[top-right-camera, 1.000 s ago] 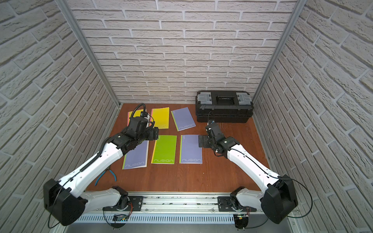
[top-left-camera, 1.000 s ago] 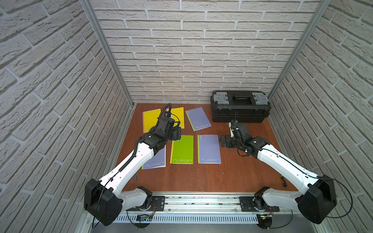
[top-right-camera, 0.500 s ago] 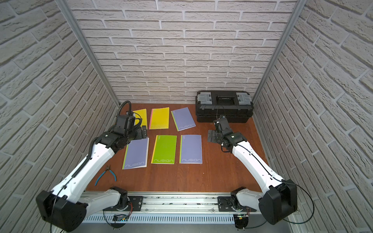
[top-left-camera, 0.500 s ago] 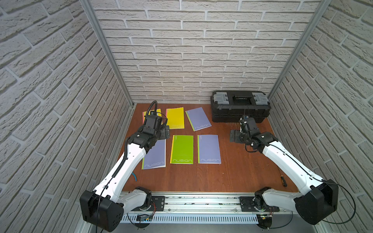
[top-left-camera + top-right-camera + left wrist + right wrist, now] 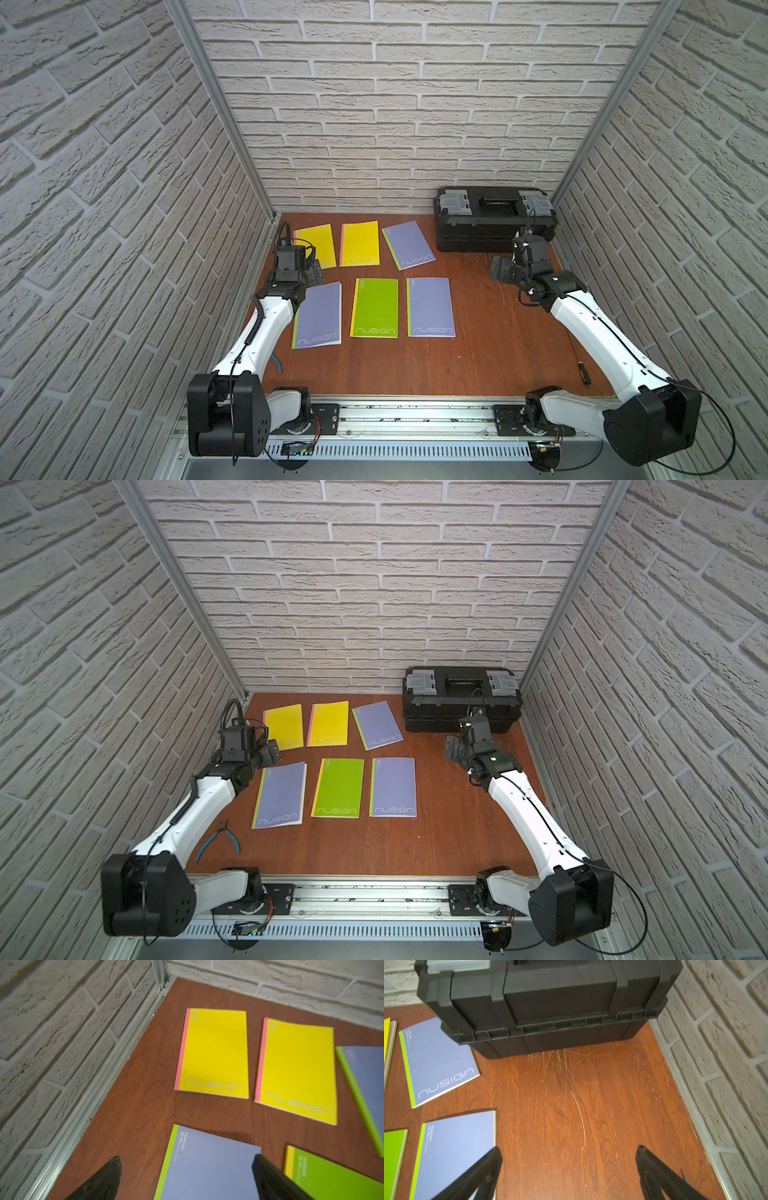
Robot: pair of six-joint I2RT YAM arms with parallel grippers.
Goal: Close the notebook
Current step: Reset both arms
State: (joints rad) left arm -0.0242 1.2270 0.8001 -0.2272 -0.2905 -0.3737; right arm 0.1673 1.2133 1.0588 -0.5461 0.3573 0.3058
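6 notebooks (image 5: pixel 374 305) flat on table (image 5: pixel 478 353), 2 rows of 3, all covers apparently shut. Left gripper (image 5: pixel 186 1158) and right gripper (image 5: pixel 569 1148) both spread wide, empty. Judged light, floppy, slick; lift at free edge opposite spine.

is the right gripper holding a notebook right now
No, in the right wrist view the right gripper is open above the bare table, with nothing between its jaws.
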